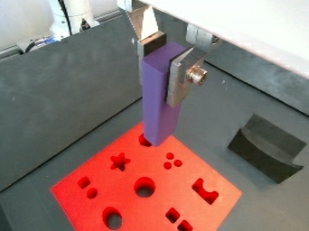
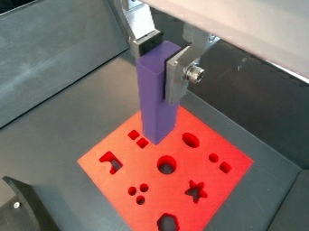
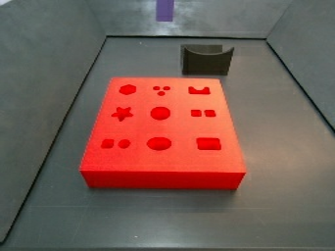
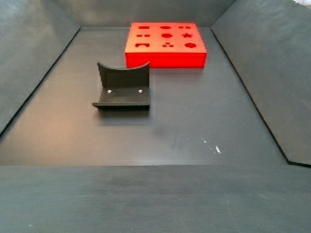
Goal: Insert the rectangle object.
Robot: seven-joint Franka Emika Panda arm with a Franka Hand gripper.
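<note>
My gripper (image 1: 167, 61) is shut on the rectangle object (image 1: 161, 108), a long purple-blue bar held upright by its upper end between the silver fingers; both show in both wrist views, gripper (image 2: 163, 59) and bar (image 2: 157, 104). The bar hangs above the red block (image 1: 145, 185) with shaped holes, its lower end over the block's top face in both wrist views. In a side view only the bar's lower tip (image 3: 165, 10) shows at the top edge, well above the red block (image 3: 164, 132). The block's rectangular hole (image 3: 209, 143) is empty.
A dark grey holder (image 3: 206, 59) stands on the floor just beyond the red block; it also shows in a side view (image 4: 122, 86) and in a wrist view (image 1: 268, 144). Dark sloped walls ring the grey floor (image 4: 170, 127).
</note>
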